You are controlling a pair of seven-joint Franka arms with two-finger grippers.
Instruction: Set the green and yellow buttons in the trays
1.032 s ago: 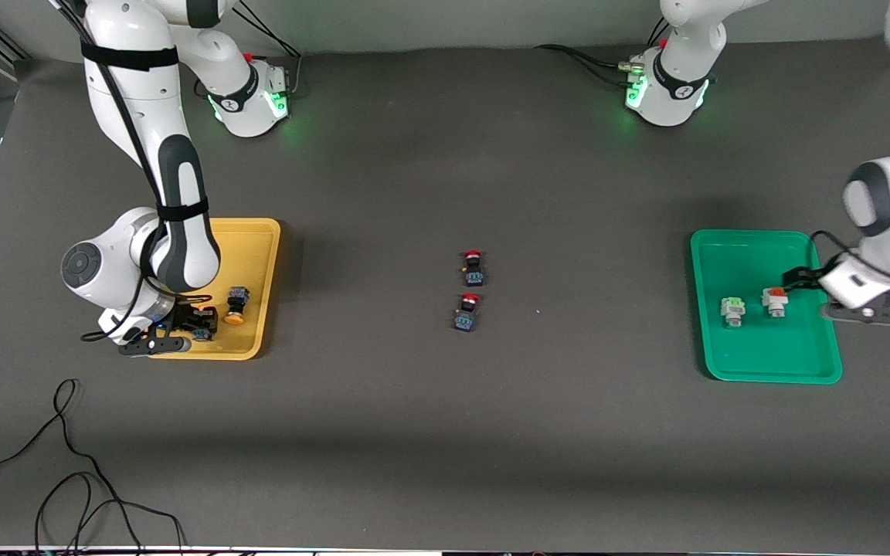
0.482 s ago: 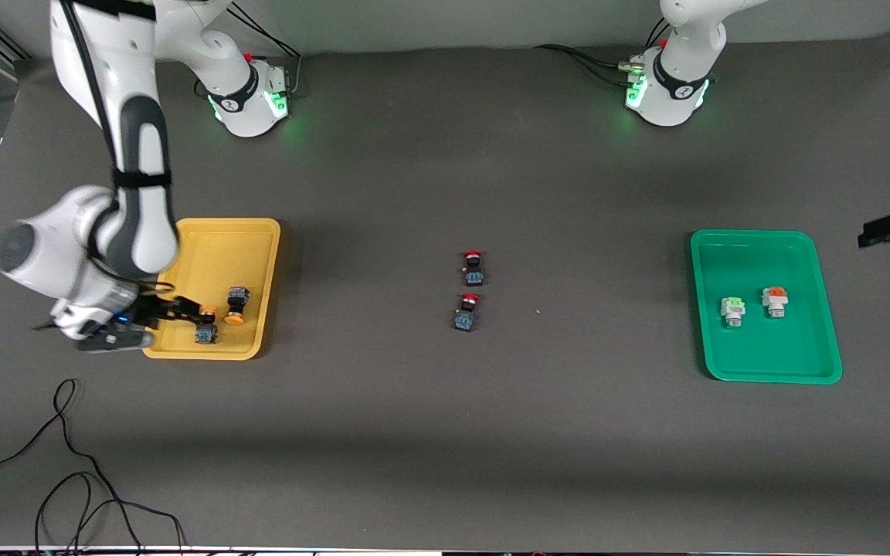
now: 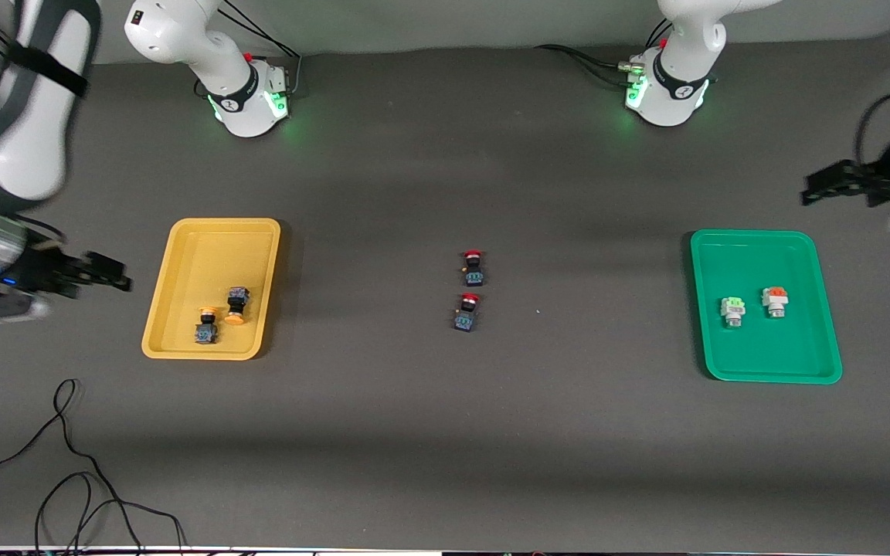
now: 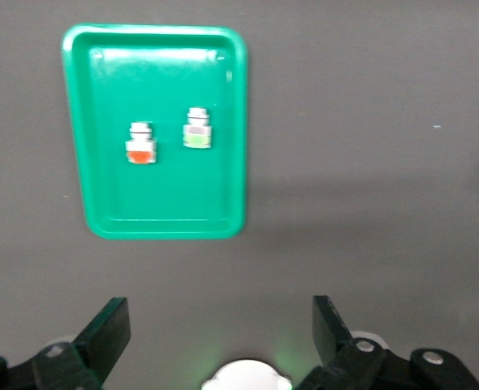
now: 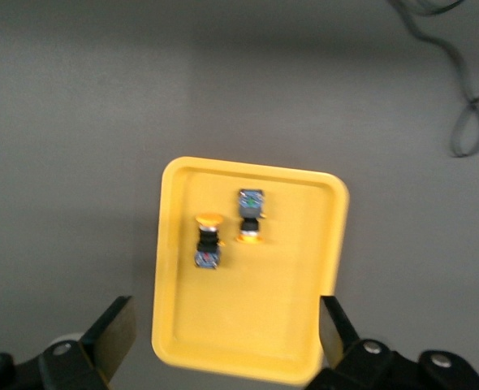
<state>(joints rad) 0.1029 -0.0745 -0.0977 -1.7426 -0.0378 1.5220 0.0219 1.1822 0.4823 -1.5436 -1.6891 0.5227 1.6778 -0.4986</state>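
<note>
The yellow tray (image 3: pixel 182 255) holds two black-bodied buttons with yellow-orange caps (image 3: pixel 206 324) (image 3: pixel 236 304). The green tray (image 3: pixel 793 355) holds a white button with a green cap (image 3: pixel 732 310) and one with an orange-red cap (image 3: pixel 775 301). My right gripper (image 3: pixel 109 272) is open and empty, up over the table beside the yellow tray at the right arm's end. My left gripper (image 3: pixel 820 185) is open and empty, up over the table beside the green tray. The right wrist view shows the yellow tray (image 5: pixel 248 325) and its buttons (image 5: pixel 208 242) (image 5: pixel 249 213). The left wrist view shows the green tray (image 4: pixel 166 195).
Two black switches with red caps (image 3: pixel 473 268) (image 3: pixel 467 312) lie mid-table. A loose black cable (image 3: pixel 66 463) lies near the front edge at the right arm's end. The arm bases (image 3: pixel 248 93) (image 3: pixel 665 89) stand at the back.
My right gripper drew back from the yellow tray and rose, leaving a second yellow-capped button in it. My left gripper lifted away from the green tray toward the back.
</note>
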